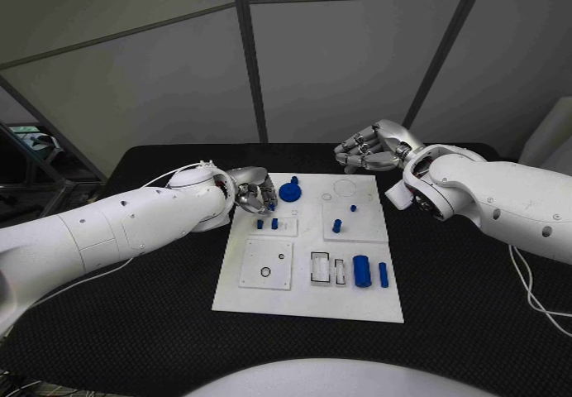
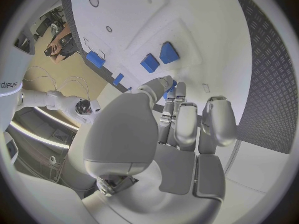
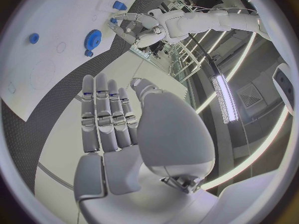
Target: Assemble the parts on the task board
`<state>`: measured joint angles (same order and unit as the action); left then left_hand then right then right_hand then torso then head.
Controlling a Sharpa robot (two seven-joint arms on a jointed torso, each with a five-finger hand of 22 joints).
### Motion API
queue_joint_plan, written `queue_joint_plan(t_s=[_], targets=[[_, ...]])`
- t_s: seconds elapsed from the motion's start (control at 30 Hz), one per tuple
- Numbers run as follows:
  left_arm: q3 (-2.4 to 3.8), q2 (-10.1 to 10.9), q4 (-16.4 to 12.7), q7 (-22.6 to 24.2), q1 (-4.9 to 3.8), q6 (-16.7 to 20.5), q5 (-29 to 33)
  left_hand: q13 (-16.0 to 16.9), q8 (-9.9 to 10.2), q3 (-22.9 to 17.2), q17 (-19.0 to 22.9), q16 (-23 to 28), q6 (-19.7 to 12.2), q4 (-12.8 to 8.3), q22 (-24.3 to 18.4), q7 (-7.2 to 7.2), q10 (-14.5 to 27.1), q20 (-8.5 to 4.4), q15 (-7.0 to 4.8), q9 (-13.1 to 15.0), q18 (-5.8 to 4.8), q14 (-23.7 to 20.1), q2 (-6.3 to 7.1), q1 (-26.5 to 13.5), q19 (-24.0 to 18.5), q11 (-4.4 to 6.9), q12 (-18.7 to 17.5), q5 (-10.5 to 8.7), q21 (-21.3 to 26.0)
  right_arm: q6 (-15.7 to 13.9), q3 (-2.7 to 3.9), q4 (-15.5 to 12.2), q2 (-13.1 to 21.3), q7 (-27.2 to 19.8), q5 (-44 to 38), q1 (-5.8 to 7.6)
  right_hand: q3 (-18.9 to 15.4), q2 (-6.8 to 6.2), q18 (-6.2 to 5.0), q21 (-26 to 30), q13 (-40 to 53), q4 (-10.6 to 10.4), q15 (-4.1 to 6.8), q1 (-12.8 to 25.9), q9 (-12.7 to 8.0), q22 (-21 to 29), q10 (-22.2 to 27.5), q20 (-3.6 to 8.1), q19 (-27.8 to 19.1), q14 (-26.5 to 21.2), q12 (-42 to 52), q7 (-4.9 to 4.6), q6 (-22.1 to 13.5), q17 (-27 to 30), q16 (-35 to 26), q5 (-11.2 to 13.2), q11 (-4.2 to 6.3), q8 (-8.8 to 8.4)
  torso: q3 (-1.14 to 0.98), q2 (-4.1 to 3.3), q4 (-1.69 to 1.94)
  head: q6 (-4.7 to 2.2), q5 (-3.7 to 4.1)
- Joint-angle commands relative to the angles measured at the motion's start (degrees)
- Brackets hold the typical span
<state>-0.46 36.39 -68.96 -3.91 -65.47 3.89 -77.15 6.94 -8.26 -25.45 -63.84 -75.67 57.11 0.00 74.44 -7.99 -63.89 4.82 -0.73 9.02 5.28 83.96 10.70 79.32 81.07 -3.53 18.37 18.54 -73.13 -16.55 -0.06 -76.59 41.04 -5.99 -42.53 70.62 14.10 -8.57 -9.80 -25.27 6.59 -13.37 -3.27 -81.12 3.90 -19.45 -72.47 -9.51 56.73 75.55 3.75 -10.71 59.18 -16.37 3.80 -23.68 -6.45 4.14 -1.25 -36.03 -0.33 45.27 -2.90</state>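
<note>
My left hand (image 1: pixel 253 197) has its fingers closed around a small blue part beside the blue gear (image 1: pixel 293 192) near the task board (image 1: pixel 312 304)'s far edge; my right hand (image 1: pixel 374 147) waits loosely curled, empty, beyond it.

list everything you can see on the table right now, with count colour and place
table: one, black, under everything
task board: one, white, middle of the table
gear: one, blue, board's far left, beside the left hand
cylinders: two, blue, one thick and one thin, side by side at the board's near right
small pegs: about four, blue, mid-board; two of them lie close to the left hand
cable: one, white, on the table by the right arm
left hand: one, silver, at the board's far left edge, fingers closed around a small blue part near the gear
right hand: one, silver, beyond the board's far right corner, holding nothing, fingers loosely bent
</note>
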Motion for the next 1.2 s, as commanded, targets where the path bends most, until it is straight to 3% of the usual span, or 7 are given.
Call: queue_joint_plan(t_s=[0.03,0.57,0.77,0.87,0.97,1.07,1.2], targets=[[0.02,-0.04,0.06,-0.06,-0.03,-0.81,0.15,-0.07,0.31,0.02,0.08,-0.27,-0.50,-0.11,0.07,0.02,-0.02,0.20,0.07,-0.16,-0.81,0.70,0.02,-0.61,0.39,-0.39,-0.35,-0.21,0.22,0.34,0.03,-0.05,0.04,-0.38,-0.05,0.09,0.29,0.21,-0.61,0.11,-0.08,-0.03,-0.18,0.35,-0.03,0.08,0.44,-0.21,0.15,-0.30,-0.05,0.13,-0.32,0.07,-0.16,-0.18,0.07,-0.23,-0.01,-0.01,-0.02,0.01,0.08],[0.02,0.37,-0.08,-0.14,0.08,-0.21,0.15,-0.19,3.21,0.20,0.49,-0.56,-3.64,-0.39,0.15,-0.17,-0.22,0.25,0.02,-1.93,-0.77,0.61,0.73,-1.05,0.41,-0.26,-1.48,-0.19,0.44,0.61,0.03,0.30,0.12,0.91,-2.90,0.09,0.42,-0.07,-0.62,0.40,-0.30,0.34,-0.23,0.18,-0.03,0.28,0.82,-0.23,0.27,-0.45,-0.14,0.06,-0.45,0.26,-0.18,-0.15,-0.03,-0.22,0.02,0.01,-0.03,-0.05,0.14],[0.11,1.22,-0.61,0.00,0.12,0.97,0.16,-0.29,4.83,0.80,0.84,-0.68,-8.27,-0.53,0.08,0.50,0.10,0.22,-0.02,-3.65,-0.72,0.53,0.79,-0.96,0.36,-0.24,-2.29,-0.15,0.73,1.96,0.03,1.10,0.41,3.79,-12.27,0.08,1.27,-0.63,-0.78,-1.53,-1.47,3.52,0.71,-2.56,0.03,-0.71,3.54,0.82,3.23,3.47,0.08,0.12,-0.24,-0.35,1.70,1.30,-0.09,-0.03,0.08,0.02,0.08,-0.12,0.23],[0.78,1.89,-0.90,-0.02,0.12,1.63,0.91,-0.37,5.00,1.50,1.10,-0.69,-12.54,-0.45,-0.08,1.00,0.51,0.25,0.05,-4.60,-0.68,0.45,0.76,-0.88,0.26,-0.32,-2.74,-0.11,1.03,2.80,0.03,1.19,0.58,5.24,-18.76,0.07,1.34,-0.55,-0.80,-4.51,-1.94,5.11,1.92,-3.52,0.10,-2.44,3.44,2.15,6.10,7.85,0.50,0.69,0.38,-1.63,4.13,1.98,0.56,0.20,-0.05,0.10,-0.03,-0.31,0.17],[1.61,2.93,-1.42,-0.19,0.11,1.97,1.60,-0.44,5.02,1.89,1.31,-0.66,-13.77,-0.41,-0.20,1.10,0.87,0.29,0.13,-4.93,-0.64,0.38,0.70,-0.74,0.18,-0.45,-3.05,-0.07,1.23,3.83,0.03,0.79,0.93,6.86,-26.46,-0.02,1.50,-0.40,-0.70,-9.14,-2.36,6.63,3.36,-3.94,0.16,-5.40,2.34,3.77,8.96,11.29,1.17,1.49,1.64,-4.33,8.75,2.43,1.44,0.54,-0.01,0.09,-0.12,-0.37,0.29],[2.35,4.01,-2.01,-0.23,0.10,2.31,2.32,-0.46,4.94,1.94,1.37,-0.65,-13.29,-0.41,-0.27,1.11,0.97,0.30,0.15,-4.92,-0.62,0.36,0.66,-0.68,0.14,-0.48,-3.13,-0.06,1.33,4.85,0.03,0.14,1.43,8.31,-32.60,-0.17,2.20,-0.14,-0.58,-13.48,-2.65,7.61,4.03,-3.70,0.14,-8.58,1.18,4.67,9.51,11.12,1.62,2.10,2.83,-8.75,17.23,2.65,2.44,0.68,0.09,0.04,0.00,-0.46,0.72],[3.17,6.06,-3.15,0.89,0.06,4.05,7.55,-0.46,3.36,1.86,2.20,-0.35,-7.68,-0.38,-1.40,-0.06,1.14,0.45,0.34,-4.34,-0.30,0.03,0.09,-0.30,-0.64,-0.69,-3.33,-0.02,2.84,5.58,0.02,-1.12,2.30,10.21,-40.19,-0.62,3.79,-0.09,0.66,-23.13,-2.71,8.19,4.45,-3.14,0.09,-18.64,0.61,4.85,11.56,10.86,1.47,2.60,3.71,-12.74,24.74,4.03,2.76,0.52,0.03,0.11,-0.01,-0.81,1.61]])
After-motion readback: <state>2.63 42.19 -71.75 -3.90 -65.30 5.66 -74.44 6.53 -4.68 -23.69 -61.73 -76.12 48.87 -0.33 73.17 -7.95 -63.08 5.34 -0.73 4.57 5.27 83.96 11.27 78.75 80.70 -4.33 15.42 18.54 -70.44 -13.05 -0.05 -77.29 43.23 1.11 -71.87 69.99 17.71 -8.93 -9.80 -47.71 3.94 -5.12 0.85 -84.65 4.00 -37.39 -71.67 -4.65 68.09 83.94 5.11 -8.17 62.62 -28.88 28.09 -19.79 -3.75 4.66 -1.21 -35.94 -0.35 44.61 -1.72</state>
